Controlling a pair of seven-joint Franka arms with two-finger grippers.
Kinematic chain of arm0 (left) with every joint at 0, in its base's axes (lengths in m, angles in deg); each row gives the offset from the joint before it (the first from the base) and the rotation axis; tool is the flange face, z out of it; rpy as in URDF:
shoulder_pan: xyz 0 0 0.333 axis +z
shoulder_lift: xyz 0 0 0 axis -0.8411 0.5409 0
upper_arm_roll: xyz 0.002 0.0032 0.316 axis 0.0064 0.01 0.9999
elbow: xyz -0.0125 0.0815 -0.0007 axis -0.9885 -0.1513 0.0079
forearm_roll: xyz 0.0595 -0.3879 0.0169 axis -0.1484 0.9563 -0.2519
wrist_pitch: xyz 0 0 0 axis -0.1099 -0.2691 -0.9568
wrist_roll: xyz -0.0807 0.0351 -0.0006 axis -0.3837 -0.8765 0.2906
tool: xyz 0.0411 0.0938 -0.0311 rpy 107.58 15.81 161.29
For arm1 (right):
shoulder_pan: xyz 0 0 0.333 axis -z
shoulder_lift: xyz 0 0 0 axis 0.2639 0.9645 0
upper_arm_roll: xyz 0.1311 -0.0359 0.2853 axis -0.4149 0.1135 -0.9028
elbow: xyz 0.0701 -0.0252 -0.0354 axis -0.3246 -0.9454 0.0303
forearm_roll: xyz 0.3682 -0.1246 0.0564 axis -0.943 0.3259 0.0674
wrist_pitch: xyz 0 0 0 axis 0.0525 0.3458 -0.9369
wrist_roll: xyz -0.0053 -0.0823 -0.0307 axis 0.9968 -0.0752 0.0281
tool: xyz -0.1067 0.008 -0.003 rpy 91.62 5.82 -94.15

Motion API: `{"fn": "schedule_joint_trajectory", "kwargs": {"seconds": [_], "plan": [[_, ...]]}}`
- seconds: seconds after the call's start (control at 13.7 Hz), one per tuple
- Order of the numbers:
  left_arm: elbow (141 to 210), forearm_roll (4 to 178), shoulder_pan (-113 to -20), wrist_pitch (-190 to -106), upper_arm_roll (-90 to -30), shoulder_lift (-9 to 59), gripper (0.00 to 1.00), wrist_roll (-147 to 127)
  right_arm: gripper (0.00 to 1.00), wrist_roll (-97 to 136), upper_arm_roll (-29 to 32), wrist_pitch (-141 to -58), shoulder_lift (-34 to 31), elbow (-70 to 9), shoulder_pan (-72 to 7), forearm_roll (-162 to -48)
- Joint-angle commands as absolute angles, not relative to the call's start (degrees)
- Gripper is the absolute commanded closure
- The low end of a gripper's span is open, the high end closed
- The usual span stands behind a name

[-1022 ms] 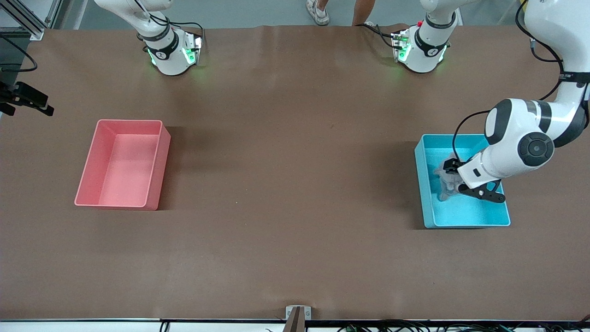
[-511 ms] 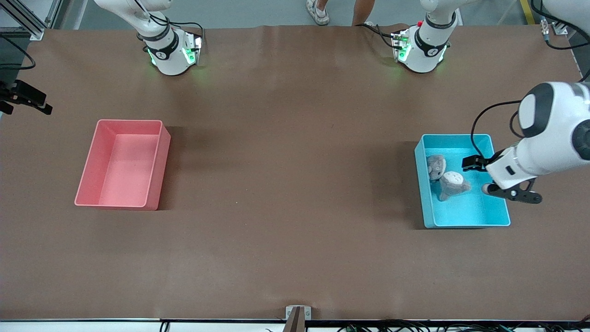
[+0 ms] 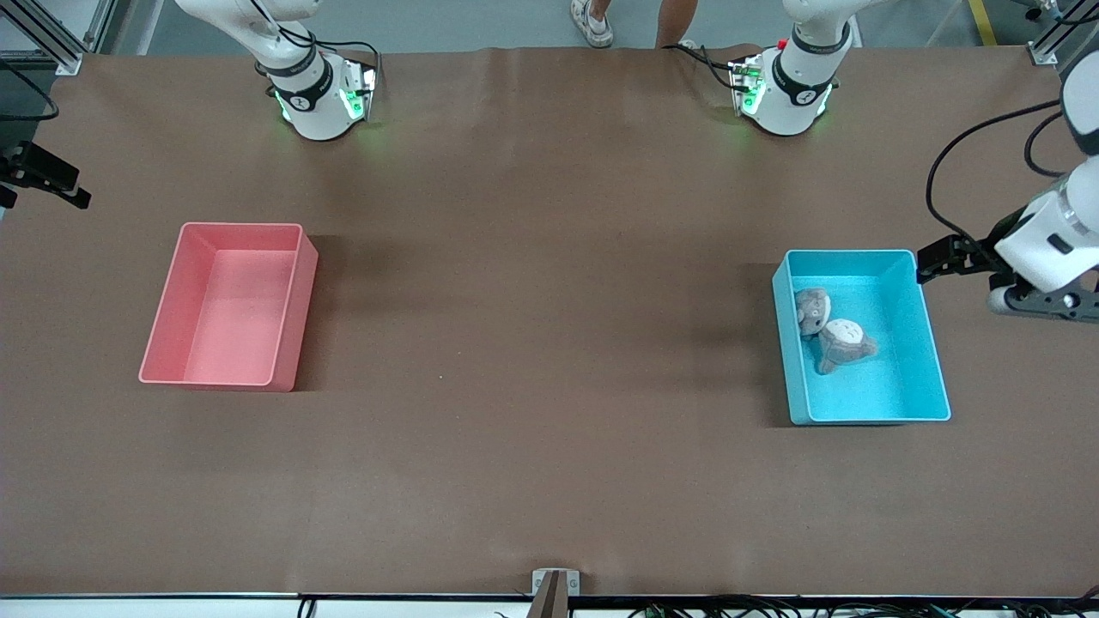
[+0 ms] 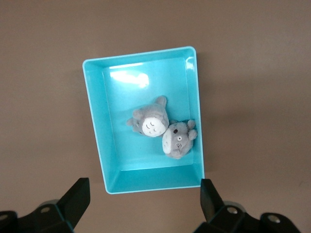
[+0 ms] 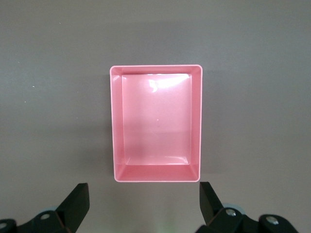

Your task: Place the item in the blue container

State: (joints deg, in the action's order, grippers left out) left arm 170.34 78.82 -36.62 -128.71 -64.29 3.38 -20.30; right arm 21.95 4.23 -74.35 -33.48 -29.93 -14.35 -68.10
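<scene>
While nothing is gripped by either arm, looks close to done. Brown table (image 3: 549, 481) carries two bins well apart: pink bin (image 3: 292, 309) toward the right arm's end, bare inside; blue container (image 3: 932, 360) toward the left arm's end, with the items in it.

Little risk, judging from this. Could go wrong only if the left arm swung low across the container and clipped a tall wall, sliding or tipping the light bin and spilling what lies inside. Might also lose the job by reaching back in and snagging soft plush on a finger.

Left gripper (image 3: 987, 279) hangs in the air over bare table just beside the container, toward the left arm's end. Jaws spread as wide as they go, holding nothing, touching nothing.

Right gripper (image 5: 143, 194) waits high above the table by the pink bin. Jaws likewise spread wide and bare.

Smallest last: two grey plush toys, touching each other, on the container floor against the wall toward the table's middle. Pale-bellied toy (image 3: 846, 342) nearer the front camera, darker toy (image 3: 811, 309) farther from it.
</scene>
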Motion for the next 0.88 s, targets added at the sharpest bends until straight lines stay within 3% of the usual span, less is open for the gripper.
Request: {"fn": "schedule_joint_trajectory", "kwargs": {"seconds": [0.0, 0.8], "plan": [[169.26, 80.35, -36.25, -127.71, -63.61, 0.21, 0.0, -19.91, 0.0, 22.23, 4.05, -73.92, -34.97, -30.69, -13.99, -68.93], [167.15, 81.93, -37.2, -125.78, -61.51, -2.09, 0.0, -20.08, 0.0, 22.49, 4.05, -73.04, -35.14, -30.78, -13.99, -68.94]]}}
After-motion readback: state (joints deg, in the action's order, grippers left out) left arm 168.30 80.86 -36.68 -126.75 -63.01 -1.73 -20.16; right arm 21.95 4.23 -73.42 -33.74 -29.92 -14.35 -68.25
